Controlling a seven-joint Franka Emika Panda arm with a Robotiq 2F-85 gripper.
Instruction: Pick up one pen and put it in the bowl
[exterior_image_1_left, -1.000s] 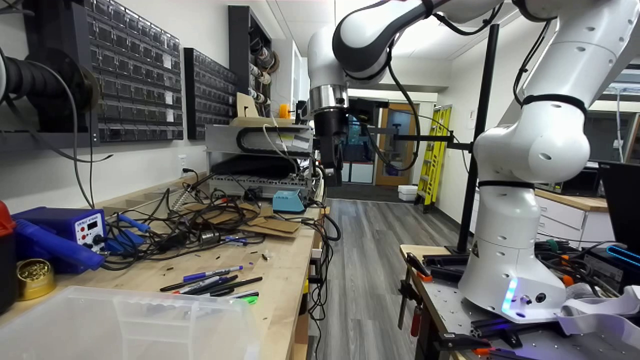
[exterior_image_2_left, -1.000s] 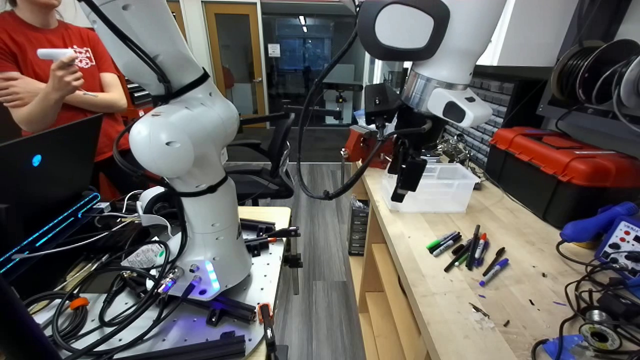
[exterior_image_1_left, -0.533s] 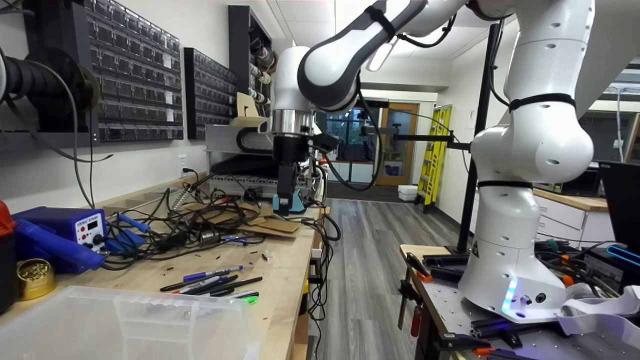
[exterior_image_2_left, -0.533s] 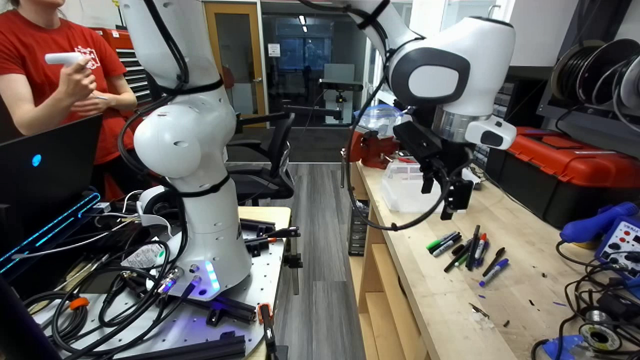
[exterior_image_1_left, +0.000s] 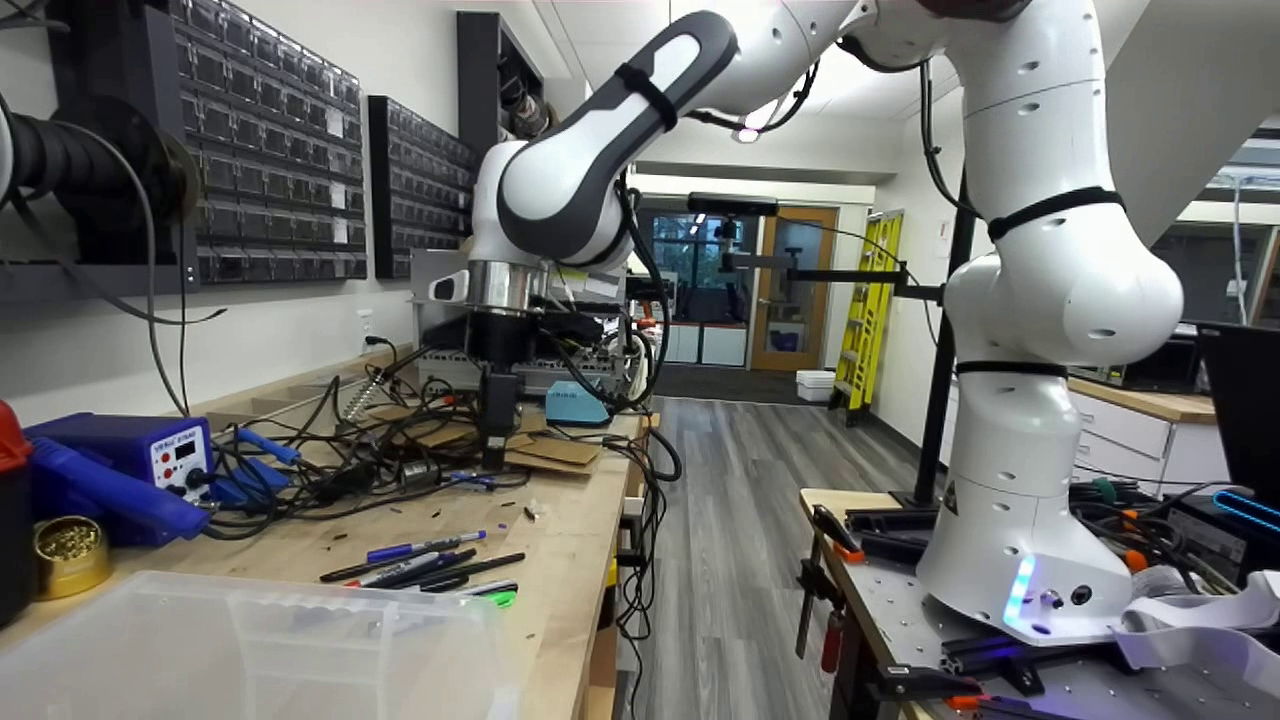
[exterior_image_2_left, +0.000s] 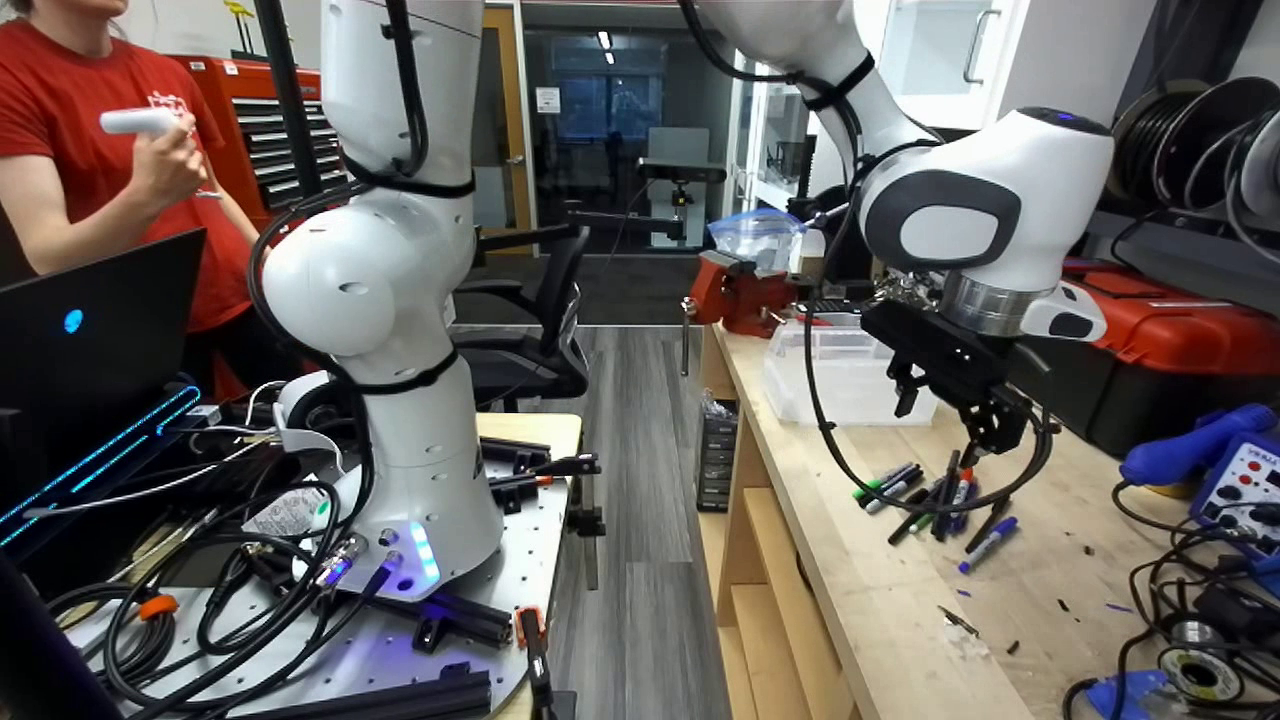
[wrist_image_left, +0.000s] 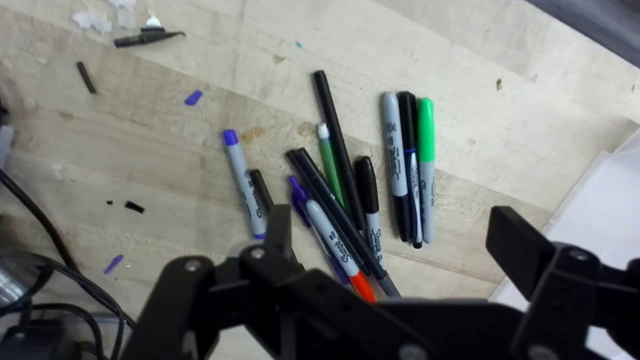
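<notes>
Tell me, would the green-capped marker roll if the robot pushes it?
The green-capped marker would probably roll sideways, since it looks tube-shaped, but the black pen right alongside might block one way. It's probably light, being so slim.

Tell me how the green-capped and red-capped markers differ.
The green-capped marker points its cap to the top of the wrist view, the red-capped marker to the bottom. The green-capped marker lies nearly vertical there; the red-capped marker slants. The green-capped marker ends a row of three pens; the red-capped marker lies in a looser pile. Both have printed grey barrels.
</notes>
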